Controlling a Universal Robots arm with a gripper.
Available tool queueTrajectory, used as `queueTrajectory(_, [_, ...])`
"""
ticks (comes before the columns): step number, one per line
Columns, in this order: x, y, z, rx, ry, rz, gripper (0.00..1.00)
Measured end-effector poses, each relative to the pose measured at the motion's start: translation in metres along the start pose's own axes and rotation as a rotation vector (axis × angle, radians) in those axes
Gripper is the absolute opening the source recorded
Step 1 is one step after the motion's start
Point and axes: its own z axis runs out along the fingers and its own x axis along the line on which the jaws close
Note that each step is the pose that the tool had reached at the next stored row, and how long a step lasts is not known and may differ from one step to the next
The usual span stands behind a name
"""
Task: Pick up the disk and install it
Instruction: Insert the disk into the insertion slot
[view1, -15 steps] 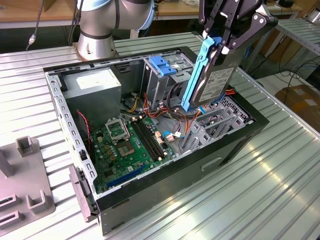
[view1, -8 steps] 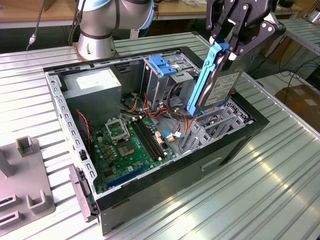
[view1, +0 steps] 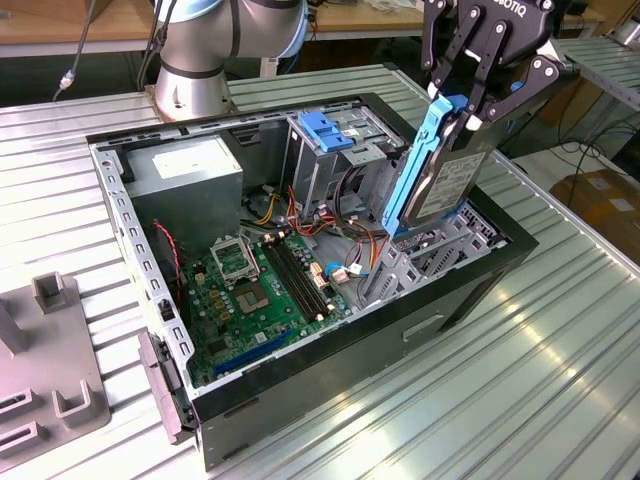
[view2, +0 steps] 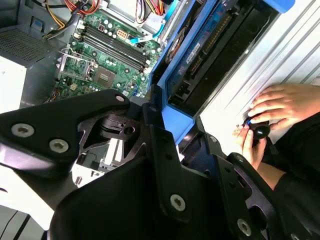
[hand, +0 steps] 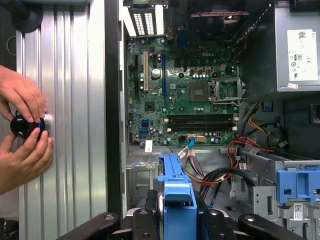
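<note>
The disk (view1: 452, 178), a dark drive with a white label and blue side rails, hangs upright and tilted over the open computer case (view1: 480, 290), at the exterior view's right. My gripper (view1: 470, 105) is shut on its top end. The disk's lower end sits just above the metal bay at the case's right side. In the first wrist view the blue rail of the disk (hand: 177, 192) points down between my fingers (hand: 145, 220) toward the case. The second wrist view shows the disk (view2: 210, 65) edge-on past the black finger links.
A green motherboard (view1: 255, 290) lies on the case floor, with a grey power-supply box (view1: 185, 170) and a metal drive cage with blue top (view1: 325, 130) behind. Two hands (hand: 22, 125) hold a black knob on the ribbed table beside the case. Grey fixtures (view1: 50, 370) stand at the exterior view's left.
</note>
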Motion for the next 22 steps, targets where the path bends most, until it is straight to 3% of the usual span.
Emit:
queueTrajectory(11, [-0.0001,-0.0022,0.0005,0.0000,-0.0001,0.000,0.37])
queueTrajectory(15, [0.0000,-0.0104,0.0032,0.0000,0.0000,0.000,0.37])
queueTrajectory(19, [0.0016,-0.0131,0.0100,0.0000,-0.0002,0.000,0.37])
queueTrajectory(22, [0.0017,-0.0214,0.0144,0.0000,-0.0003,0.000,0.37])
